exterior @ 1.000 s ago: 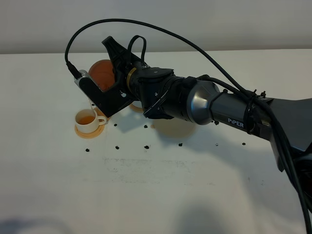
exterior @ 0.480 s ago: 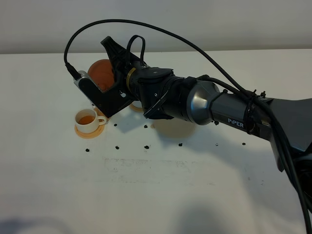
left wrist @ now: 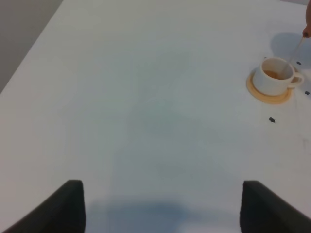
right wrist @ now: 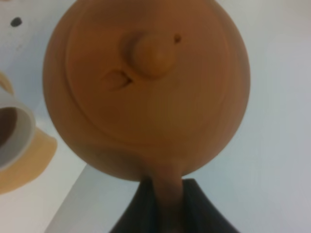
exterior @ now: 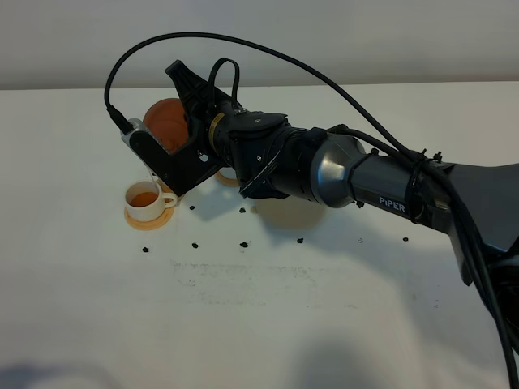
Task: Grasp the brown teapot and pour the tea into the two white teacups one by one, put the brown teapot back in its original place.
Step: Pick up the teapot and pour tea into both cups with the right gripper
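The teapot [right wrist: 146,87] hangs in the air, tipped over, with its straight handle pinched in the right claw [right wrist: 167,194], whose jaws are closed tight on that handle. In the high view the teapot [exterior: 166,121] sits just ahead of this claw, above the far side of the bench [exterior: 268,316]. Just below and a little nearer the camera stands a white cup [exterior: 146,199] on its orange coaster [exterior: 148,219], already holding amber tea; in the left wrist view a thin thread seems to run down toward the same cup [left wrist: 276,76], so I judge the pour into this one is under way or finishing. A second cup [right wrist: 12,136] peeks in beside the pot in the right wrist view, mostly hidden behind the arm from above. To pour well, keep the spout over the cup mouth, tilt slowly, and level the pot before shifting across. The left claw [left wrist: 160,206] is spread wide and holds nothing, well away from the cup over bare bench. Small dark specks [exterior: 243,242] dot the surface under the arm. There is plenty of open room on the near side; the tight spot is between the two cups, where the low black mount could clip a rim.
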